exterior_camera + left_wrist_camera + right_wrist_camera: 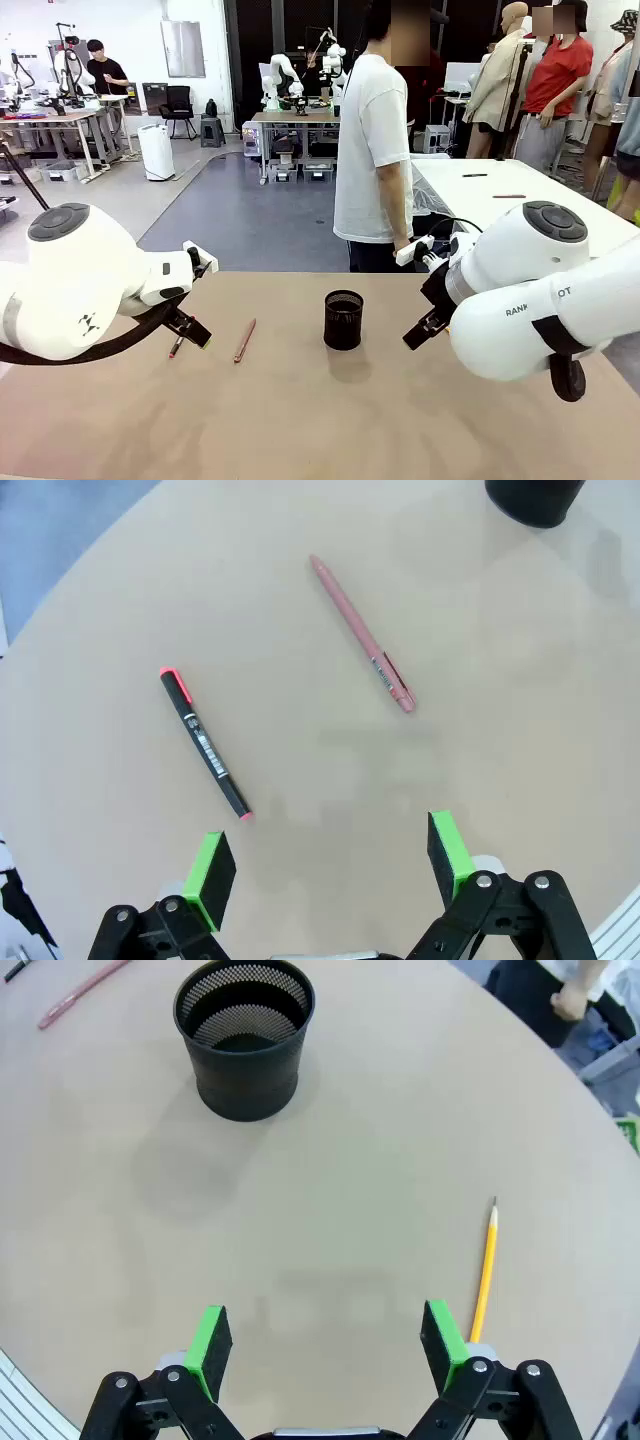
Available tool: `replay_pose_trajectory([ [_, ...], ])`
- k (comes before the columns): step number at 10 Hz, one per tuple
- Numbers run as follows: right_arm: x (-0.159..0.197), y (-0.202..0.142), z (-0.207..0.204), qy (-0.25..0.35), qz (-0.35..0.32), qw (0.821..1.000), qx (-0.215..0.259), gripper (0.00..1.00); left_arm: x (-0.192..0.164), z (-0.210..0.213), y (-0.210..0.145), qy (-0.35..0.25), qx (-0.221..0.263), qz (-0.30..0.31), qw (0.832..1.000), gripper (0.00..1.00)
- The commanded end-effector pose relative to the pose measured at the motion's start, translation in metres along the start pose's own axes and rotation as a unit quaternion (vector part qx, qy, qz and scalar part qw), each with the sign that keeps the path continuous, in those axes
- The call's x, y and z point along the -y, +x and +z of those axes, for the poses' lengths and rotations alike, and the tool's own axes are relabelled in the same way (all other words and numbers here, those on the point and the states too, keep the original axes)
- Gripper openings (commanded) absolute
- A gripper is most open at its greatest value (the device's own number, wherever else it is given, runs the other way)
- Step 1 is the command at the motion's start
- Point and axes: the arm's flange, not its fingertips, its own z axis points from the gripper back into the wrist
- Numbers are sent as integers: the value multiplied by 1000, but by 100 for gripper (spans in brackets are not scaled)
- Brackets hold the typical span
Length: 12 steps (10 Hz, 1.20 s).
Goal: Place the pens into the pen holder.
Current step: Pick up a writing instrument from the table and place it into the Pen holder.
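The black wire-mesh pen holder point(343, 320) point(245, 1035) stands upright at the middle of the tan table, with nothing in it. A reddish-brown pen point(245, 340) point(362, 633) lies left of it. Farther left lies a dark pen with pink-red ends point(176, 347) point(205, 743). The yellow pencil point(485, 1270) rests flat beside my right gripper's finger. My left gripper point(197, 333) point(330, 865) hovers open over the dark pen, holding nothing. On the holder's right my right gripper point(417, 333) point(325, 1345) hangs open and empty above bare table.
A person point(375, 150) in a white shirt stands at the table's far edge, one hand point(401, 246) hanging near my right arm. A white table point(520, 215) stands behind at the right. The tan table point(320, 420) has free room in front of the holder.
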Motion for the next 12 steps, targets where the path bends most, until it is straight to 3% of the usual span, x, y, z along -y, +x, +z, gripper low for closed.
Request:
replay_pose_trajectory([
  [1,0,0,0,0,0,1000,0,100,0,0,0,0,0,0,1000,100],
  [12,0,0,0,0,0,1000,0,100,0,0,0,0,0,0,1000,100],
])
